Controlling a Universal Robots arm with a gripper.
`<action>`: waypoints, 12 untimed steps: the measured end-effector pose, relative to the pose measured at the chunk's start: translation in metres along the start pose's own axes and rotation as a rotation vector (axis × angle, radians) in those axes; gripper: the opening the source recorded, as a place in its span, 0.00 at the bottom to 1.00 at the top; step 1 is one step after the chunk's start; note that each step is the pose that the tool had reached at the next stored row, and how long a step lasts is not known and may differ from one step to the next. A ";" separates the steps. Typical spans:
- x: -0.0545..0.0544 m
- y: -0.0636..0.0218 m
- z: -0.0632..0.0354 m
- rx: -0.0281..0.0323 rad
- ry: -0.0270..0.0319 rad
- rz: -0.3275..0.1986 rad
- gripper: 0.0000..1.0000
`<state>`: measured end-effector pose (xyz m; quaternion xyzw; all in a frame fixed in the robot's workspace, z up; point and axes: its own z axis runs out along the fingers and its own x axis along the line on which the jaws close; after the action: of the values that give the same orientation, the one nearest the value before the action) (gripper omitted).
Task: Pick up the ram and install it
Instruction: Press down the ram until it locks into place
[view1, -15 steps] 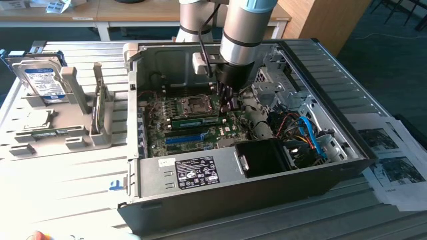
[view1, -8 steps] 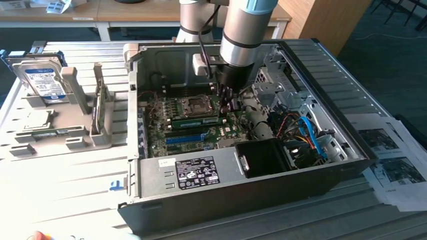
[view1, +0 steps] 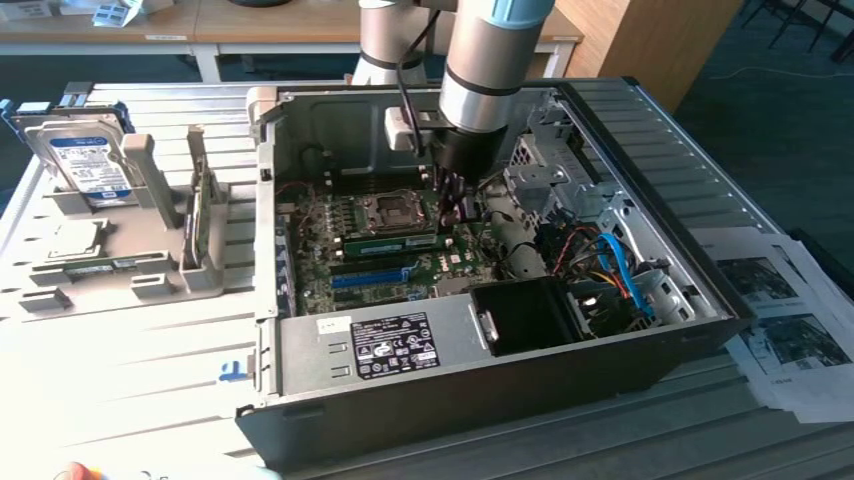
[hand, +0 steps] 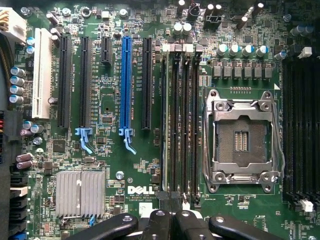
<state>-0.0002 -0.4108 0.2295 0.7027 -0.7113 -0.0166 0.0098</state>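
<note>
Ram (view1: 387, 243) standing on edge in a motherboard slot just beside the socket (view1: 396, 208), inside the open case (view1: 667, 130) on the worktop (view1: 134, 380). At its end toward the exterior view's right, jaws pressed together, gripping nothing, just above the slots.
</note>
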 end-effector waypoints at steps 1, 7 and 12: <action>0.000 0.0000 0.0008 0.0000 -0.0003 0.000 0.10; 0.000 -0.0001 0.0016 0.0001 -0.0004 0.000 0.10; 0.000 -0.0001 0.0023 0.0000 -0.0001 0.000 0.10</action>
<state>-0.0003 -0.4108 0.2272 0.7026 -0.7113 -0.0166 0.0098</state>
